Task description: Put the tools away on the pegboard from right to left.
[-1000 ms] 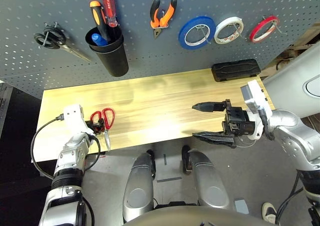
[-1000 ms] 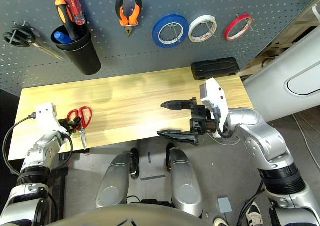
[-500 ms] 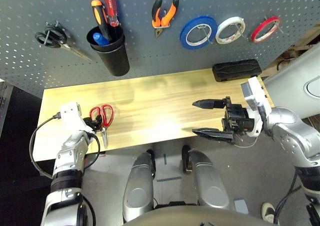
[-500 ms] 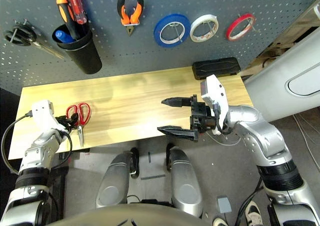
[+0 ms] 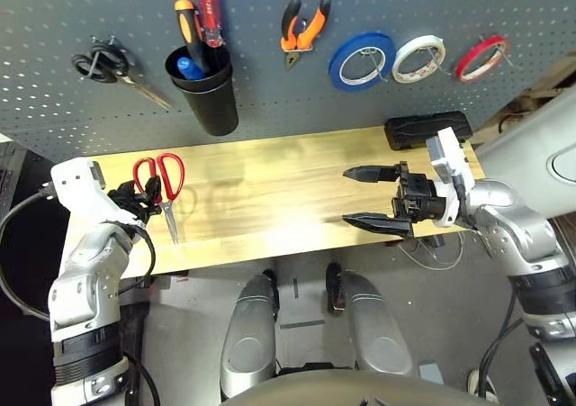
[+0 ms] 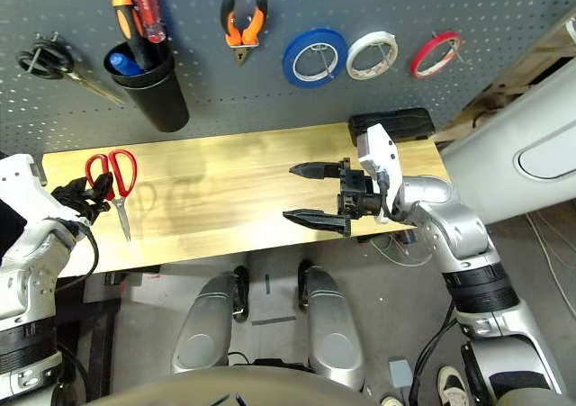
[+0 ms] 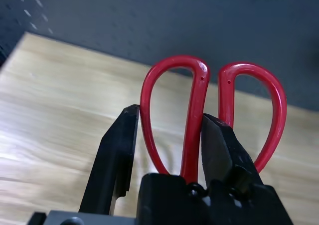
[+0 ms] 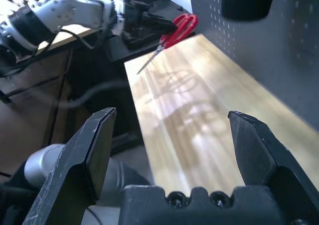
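Far left, black-handled scissors (image 5: 103, 62) hang on the pegboard (image 5: 270, 109). Below them, our left hand (image 7: 170, 111) grasps the red-handled scissors (image 5: 170, 224), fingers either side of one handle loop; blades point down toward the near side, and shadows on the table (image 5: 238, 235) suggest they are lifted clear. Main risk: the hold is on one loop only, so the scissors could pivot or slip if the blades knock the board. The free loop may also miss its hook if the hand arrives tilted.

Next, the black cup (image 5: 214, 109) holds the red-handled screwdriver (image 5: 209, 10); a low swing by the left arm could catch its rim. The orange-and-black-handled pliers (image 5: 303, 30) hang beside it, then the blue tape roll (image 5: 362, 61) and white tape roll (image 5: 418, 59). Our right hand (image 5: 346, 196) is released, empty over the table. The red tape ring (image 5: 481, 58) hangs farthest right. We judge only the scissors remain.
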Controlling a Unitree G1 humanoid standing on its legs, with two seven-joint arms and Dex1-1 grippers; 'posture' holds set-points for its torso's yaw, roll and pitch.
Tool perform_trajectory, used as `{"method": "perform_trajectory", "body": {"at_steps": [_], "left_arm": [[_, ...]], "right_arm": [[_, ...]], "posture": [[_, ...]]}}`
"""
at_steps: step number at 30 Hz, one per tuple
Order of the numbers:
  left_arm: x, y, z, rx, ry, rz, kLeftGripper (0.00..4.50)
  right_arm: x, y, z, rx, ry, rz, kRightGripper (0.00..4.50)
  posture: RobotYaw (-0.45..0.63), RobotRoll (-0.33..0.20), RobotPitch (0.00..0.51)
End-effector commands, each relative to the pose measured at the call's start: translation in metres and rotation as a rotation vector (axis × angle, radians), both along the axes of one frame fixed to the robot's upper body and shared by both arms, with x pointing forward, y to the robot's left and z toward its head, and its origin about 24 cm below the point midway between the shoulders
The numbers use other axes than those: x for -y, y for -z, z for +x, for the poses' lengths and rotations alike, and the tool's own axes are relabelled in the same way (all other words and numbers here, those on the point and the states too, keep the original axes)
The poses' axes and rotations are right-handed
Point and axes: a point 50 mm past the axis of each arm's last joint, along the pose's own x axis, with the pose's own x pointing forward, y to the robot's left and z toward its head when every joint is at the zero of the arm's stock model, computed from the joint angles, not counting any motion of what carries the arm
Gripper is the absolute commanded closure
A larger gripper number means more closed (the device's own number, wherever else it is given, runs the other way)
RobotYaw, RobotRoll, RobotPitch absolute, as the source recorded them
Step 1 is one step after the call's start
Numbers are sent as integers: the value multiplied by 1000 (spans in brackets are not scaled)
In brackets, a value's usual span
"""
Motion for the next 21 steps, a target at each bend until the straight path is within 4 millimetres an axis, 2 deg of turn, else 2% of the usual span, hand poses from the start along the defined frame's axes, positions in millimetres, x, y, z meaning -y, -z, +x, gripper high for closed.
{"method": "perform_trajectory", "body": {"at_steps": [1, 8, 11, 14, 18, 21], "left_arm": [[-3, -12, -10, 37, -27, 1, 2397], [-8, -40, -14, 126, -28, 29, 2397], [-6, -54, -12, 208, -7, 38, 2397], [-5, -61, -8, 249, 0, 27, 2398], [-2, -77, 4, 371, 0, 29, 2398], [0, -80, 11, 384, 1, 40, 2398]], "right_arm": [[2, -4, 6, 24, -23, 25, 0], [14, -31, 10, 78, -39, 78, 0], [27, -38, 8, 63, -12, 126, 0], [34, -38, 5, 57, -8, 118, 0], [37, -50, 5, 59, 10, 149, 0], [36, -55, 7, 70, 24, 143, 0]], "posture": [[223, 0, 135], [222, 0, 102], [221, 0, 93], [210, 0, 85], [189, 0, 79], [170, 0, 75]]}}
